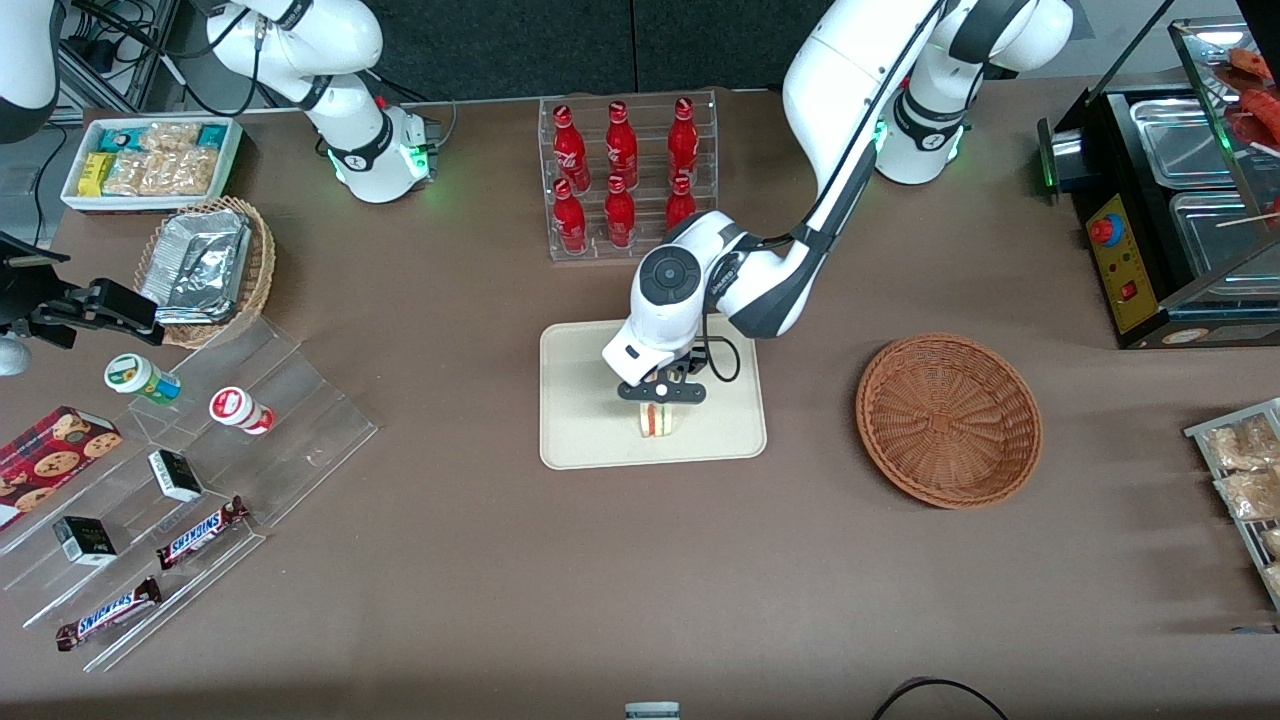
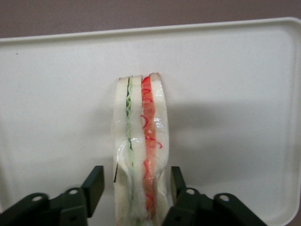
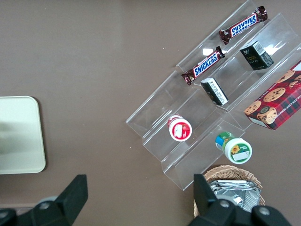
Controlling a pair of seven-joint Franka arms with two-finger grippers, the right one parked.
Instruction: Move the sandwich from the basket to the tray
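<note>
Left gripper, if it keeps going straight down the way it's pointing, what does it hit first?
Probably the sandwich, standing on edge between the left gripper's open fingers; directly under it lies the tray.

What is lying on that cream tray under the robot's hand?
A sandwich stands on the tray, between the open tool's fingers. The arm covers the tray part farther from the front camera.

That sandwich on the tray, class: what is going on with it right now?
The working arm's gripper is over the cream tray, with the sandwich standing on edge on the tray between its fingers. The fingers sit slightly apart from the bread, so they look open. The reddish-brown basket, toward the working arm's end, holds nothing.
</note>
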